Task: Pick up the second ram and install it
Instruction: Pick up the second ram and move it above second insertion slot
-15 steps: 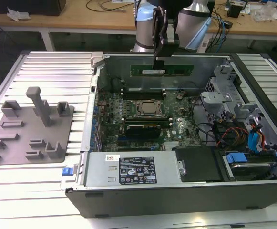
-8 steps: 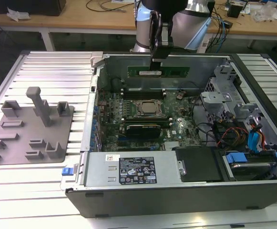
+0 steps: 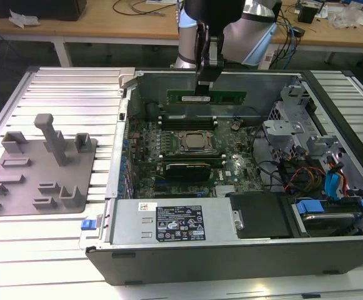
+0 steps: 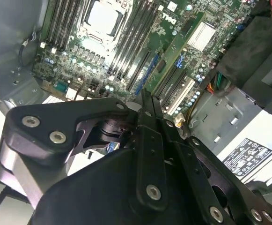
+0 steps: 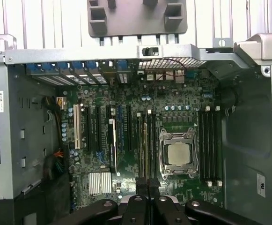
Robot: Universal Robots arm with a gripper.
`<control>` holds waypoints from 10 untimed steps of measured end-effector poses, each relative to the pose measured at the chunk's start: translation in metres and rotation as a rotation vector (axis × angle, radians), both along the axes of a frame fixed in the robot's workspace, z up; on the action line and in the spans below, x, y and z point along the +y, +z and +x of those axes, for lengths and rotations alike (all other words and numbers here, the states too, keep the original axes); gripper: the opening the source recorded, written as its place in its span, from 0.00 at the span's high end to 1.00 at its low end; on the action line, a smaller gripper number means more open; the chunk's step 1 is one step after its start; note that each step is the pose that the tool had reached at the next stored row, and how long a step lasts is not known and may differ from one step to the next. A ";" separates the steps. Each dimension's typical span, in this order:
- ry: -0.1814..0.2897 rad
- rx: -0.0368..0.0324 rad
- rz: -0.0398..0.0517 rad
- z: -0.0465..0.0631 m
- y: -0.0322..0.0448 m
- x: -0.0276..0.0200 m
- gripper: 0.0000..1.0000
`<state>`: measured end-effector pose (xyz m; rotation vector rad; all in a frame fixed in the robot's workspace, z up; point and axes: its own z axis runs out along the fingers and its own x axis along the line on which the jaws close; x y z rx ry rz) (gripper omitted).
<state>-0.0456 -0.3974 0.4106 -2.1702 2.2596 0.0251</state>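
Above the open computer case (image 3: 125, 187): the gripper (image 3: 204, 91) hangs from the arm, which comes in from the far side of the exterior view.
Gripper: pinching the second ram (image 3: 228, 97) at about the middle of its upper edge. In both wrist views the two fingers stand close together with only a thin gap between them.
Second ram: held level and on edge, its length running from the exterior view's left to its right. It is just in front of the far wall of the case.
Ram and slots: the stick hangs over the memory slots (image 3: 187, 122) on the far side of the CPU socket (image 3: 193, 142). In the exterior view it looks clear of them, not seated.
Motherboard (image 3: 234, 165): lies flat on the floor of the case. The first wrist view looks straight down on it, with the socket (image 5: 177, 153) between two banks of long slots.
Power supply (image 3: 169, 222): a grey box with a label, along the near wall of the case.
Cables (image 3: 306, 175): a bundle of coloured wires at the exterior view's right, beside the drive bays.
Holder tray (image 3: 40, 169): grey, with upright posts, on the slatted worktop (image 3: 62, 94) at the exterior view's left, well apart from the gripper.
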 end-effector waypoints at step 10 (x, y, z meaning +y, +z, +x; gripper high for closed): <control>0.000 -0.0001 0.0000 -0.005 -0.0162 0.0073 0.91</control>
